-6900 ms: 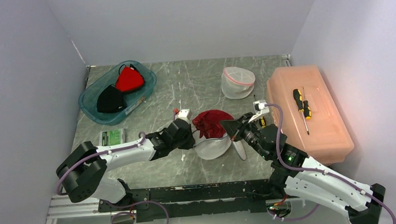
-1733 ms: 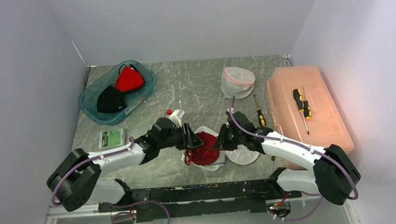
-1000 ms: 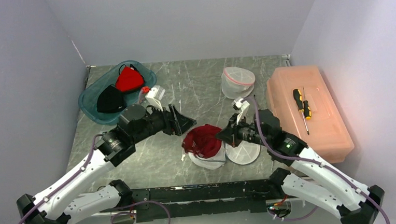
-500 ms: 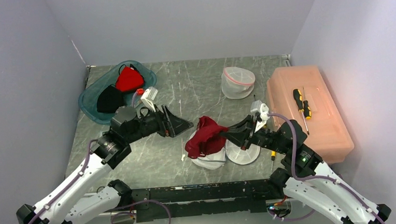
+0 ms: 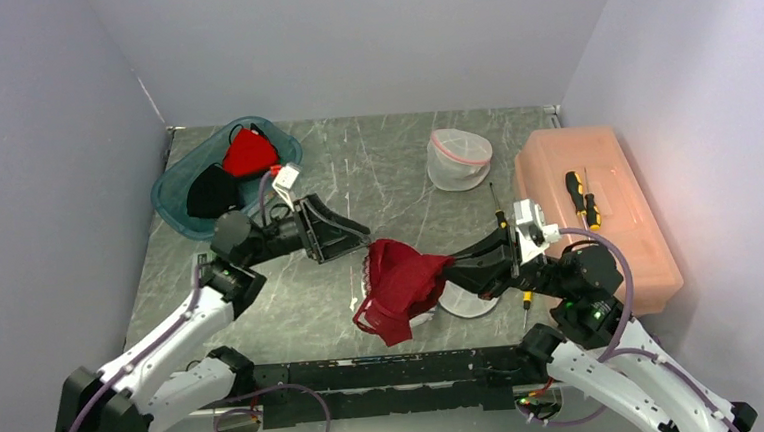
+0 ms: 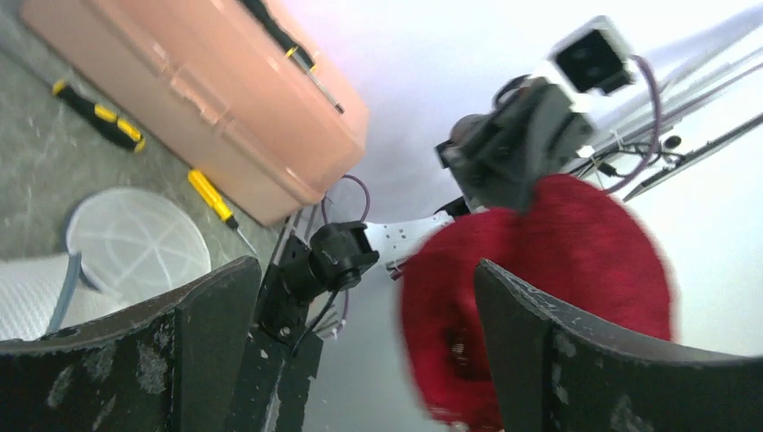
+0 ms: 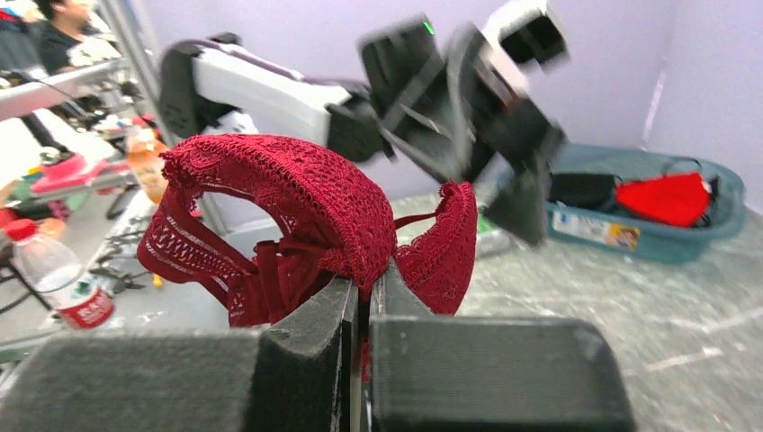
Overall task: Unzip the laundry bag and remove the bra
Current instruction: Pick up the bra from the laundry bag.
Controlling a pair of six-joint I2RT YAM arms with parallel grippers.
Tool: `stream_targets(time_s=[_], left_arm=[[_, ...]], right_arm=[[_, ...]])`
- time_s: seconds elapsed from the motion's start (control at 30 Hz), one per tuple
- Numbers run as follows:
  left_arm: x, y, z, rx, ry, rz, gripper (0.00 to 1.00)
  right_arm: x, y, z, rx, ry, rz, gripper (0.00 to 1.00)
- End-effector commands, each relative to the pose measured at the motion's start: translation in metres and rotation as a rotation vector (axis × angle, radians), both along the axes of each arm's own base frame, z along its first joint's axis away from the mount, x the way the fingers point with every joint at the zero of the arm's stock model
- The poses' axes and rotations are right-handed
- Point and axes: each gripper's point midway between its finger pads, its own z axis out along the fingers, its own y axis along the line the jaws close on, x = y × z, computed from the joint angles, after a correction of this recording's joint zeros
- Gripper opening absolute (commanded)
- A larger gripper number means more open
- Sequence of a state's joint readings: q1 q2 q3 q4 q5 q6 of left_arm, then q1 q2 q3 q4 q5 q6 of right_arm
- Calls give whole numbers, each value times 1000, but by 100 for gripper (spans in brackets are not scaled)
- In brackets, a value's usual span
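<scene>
Spotted the bra (image 5: 398, 283) up off the worktop (image 5: 375, 171), dangling in the air near the middle of the front edge, pinched at one lace edge by the right claw (image 5: 453, 268)

Confirmed in the right wrist view: jaws pressed tight together on a fold of dark red lace, cups and straps hanging free beyond the fingertips

Noted a change from a moment back: then draped low over the laundry bag (image 5: 466, 302), now lifted clear of it and swung a little toward the front edge

Found the left claw (image 5: 342, 236) spread wide, gripping nothing, raised high just left of the bra; shortly before, right up against the bra over the bag

Found the bag lying flat on the worktop under and just right of the bra, white mesh halves splayed apart, nothing red visible inside

Judged the unzipping done and the removal as good as finished; only a set-down of the bra left, place not given by the task

Also logged, all unmoved: a second mesh bag (image 5: 459, 158) toward the far edge, a teal tub (image 5: 169, 211) at the far-left corner with red and black pieces in it, an orange toolbox (image 5: 561, 265) along the right edge with a screwdriver (image 5: 578, 194) on its lid

Flagged one risk: thin pinch on lace, possible slip under a quick swing
</scene>
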State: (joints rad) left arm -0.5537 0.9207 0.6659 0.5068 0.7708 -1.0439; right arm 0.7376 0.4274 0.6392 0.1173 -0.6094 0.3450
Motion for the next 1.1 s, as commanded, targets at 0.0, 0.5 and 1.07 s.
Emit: stream_targets(time_s=[0.0,0.5,1.07], left_arm=[[-7,-1,-11,-144,86,-95,94],[-31,2,5,-246,17,-269,93],[-51,6,6,-208,-41,-311,90]], right_arm=[[-28,-1,54,139,-94,144,0],[-30,17,33,-20,-92,260,0],[-18,24,21,-11,-50,239,0]])
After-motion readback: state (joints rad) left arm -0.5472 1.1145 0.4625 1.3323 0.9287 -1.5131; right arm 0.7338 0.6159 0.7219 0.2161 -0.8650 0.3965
